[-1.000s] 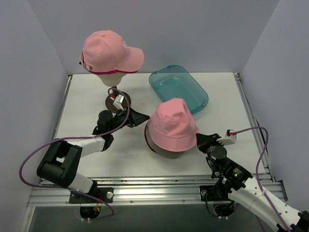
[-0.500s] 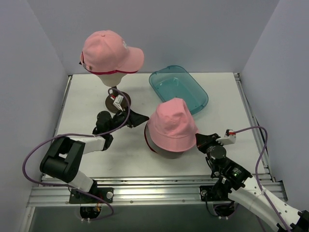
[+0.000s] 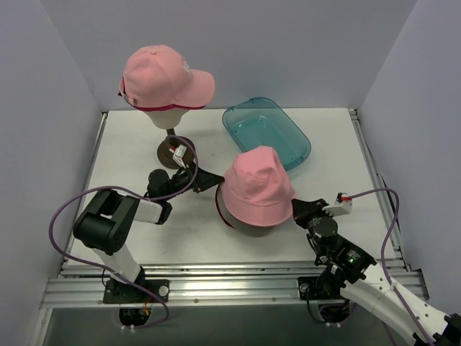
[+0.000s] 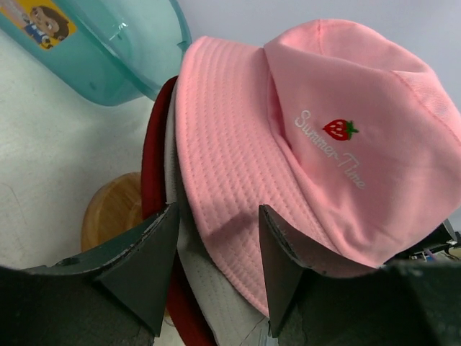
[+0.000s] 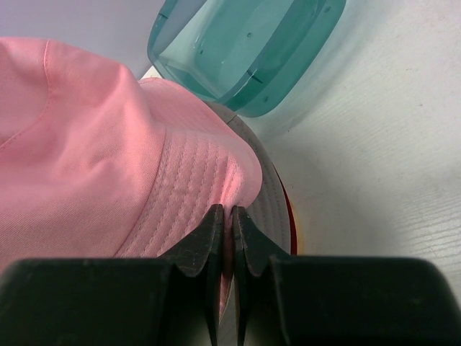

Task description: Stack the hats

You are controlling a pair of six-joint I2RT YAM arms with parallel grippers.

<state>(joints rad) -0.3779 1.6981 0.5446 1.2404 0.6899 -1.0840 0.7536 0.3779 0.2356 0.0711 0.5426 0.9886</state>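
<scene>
A pale pink bucket hat (image 3: 257,186) sits on top of a dark red hat (image 3: 222,210) that shows grey inside, at the table's middle. My left gripper (image 3: 214,178) is at their left edge. It is open (image 4: 217,209), and the pink brim (image 4: 230,216) and grey lining (image 4: 216,310) lie between its fingers, unpinched. My right gripper (image 3: 297,207) is shut (image 5: 231,210) on the bucket hat's brim (image 5: 194,180) at the right side. A pale pink peaked cap (image 3: 162,76) rests on the head form at back left, with a magenta edge (image 3: 148,108) under it.
A clear teal tray (image 3: 266,131) stands behind the bucket hat, also in the left wrist view (image 4: 108,50) and the right wrist view (image 5: 245,50). The cream head form (image 3: 164,117) stands on a wooden foot (image 3: 167,153). A wooden disc (image 4: 112,213) lies under the stacked hats.
My left gripper has edged right, closer onto the bucket hat's left brim, and its arm has swung in. The right gripper and the hats have not moved.
</scene>
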